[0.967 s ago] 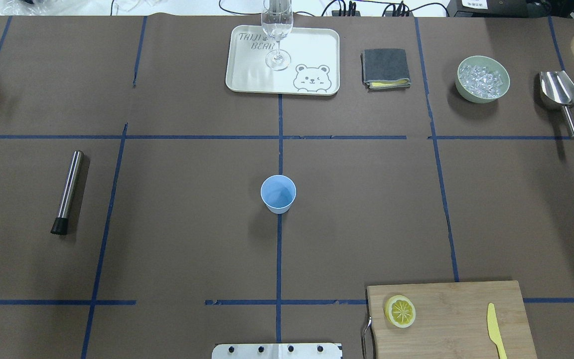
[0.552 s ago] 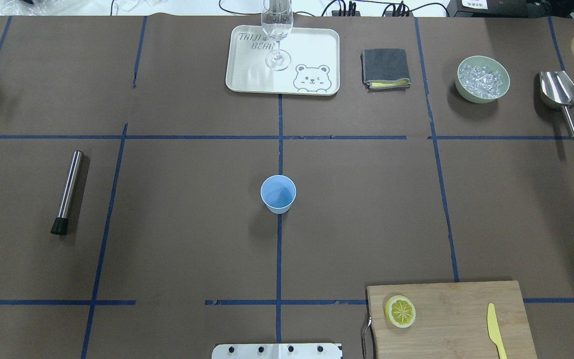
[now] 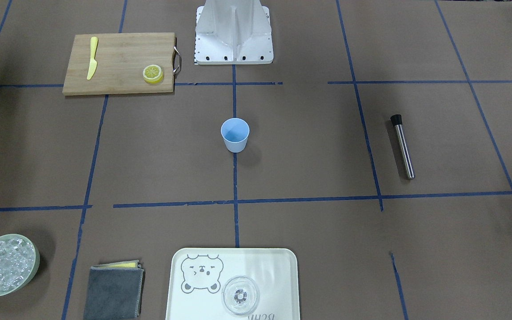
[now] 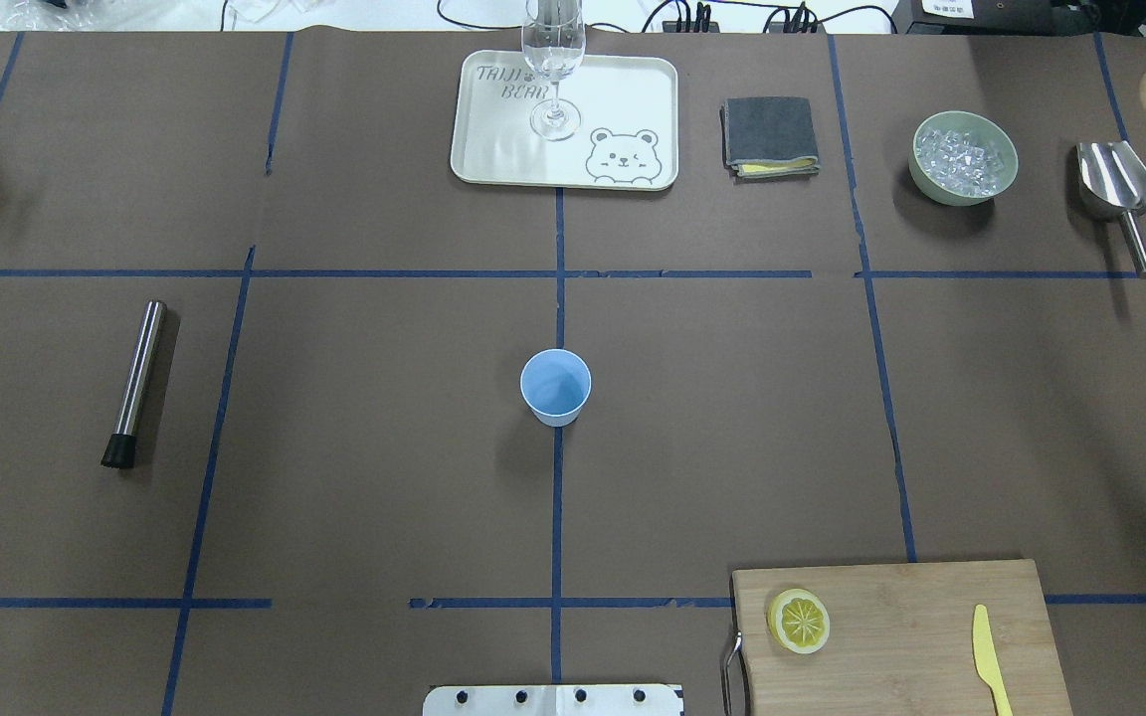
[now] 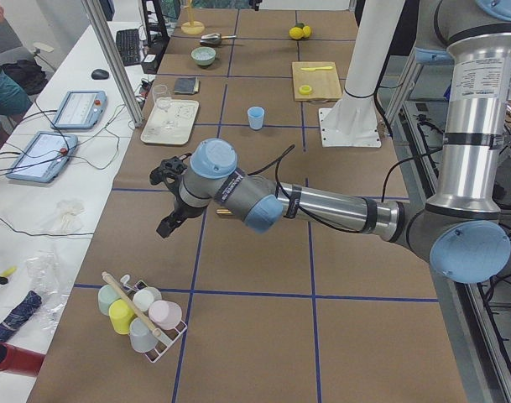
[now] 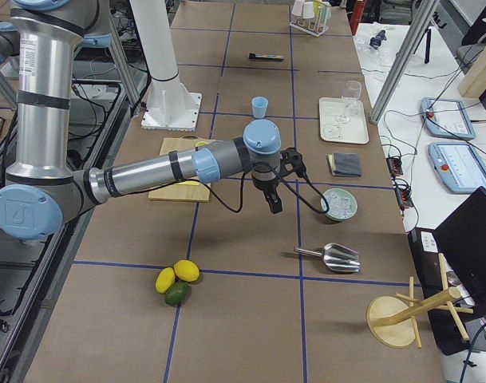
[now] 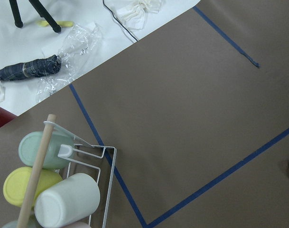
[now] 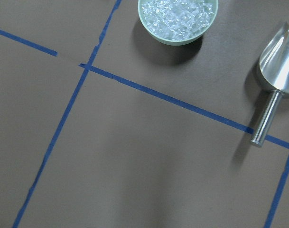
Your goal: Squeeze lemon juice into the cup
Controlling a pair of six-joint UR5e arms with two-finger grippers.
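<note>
The light-blue cup (image 4: pixel 555 387) stands upright at the table's centre, also in the front view (image 3: pixel 235 134). A lemon slice (image 4: pixel 799 621) lies flat on the left part of a wooden cutting board (image 4: pixel 911 636), near the robot's base on its right side. Neither gripper shows in the overhead or front view. The left gripper (image 5: pixel 166 225) hangs over the table's far left, near a cup rack. The right gripper (image 6: pixel 273 206) hangs over the table's right part, near the ice bowl. Both are open.
A yellow knife (image 4: pixel 986 656) lies on the board. At the far edge are a tray (image 4: pixel 623 99) with a clear glass (image 4: pixel 553 60), a grey cloth (image 4: pixel 770 135), an ice bowl (image 4: pixel 964 157) and a steel scoop (image 4: pixel 1117 189). A steel muddler (image 4: pixel 134 383) lies left.
</note>
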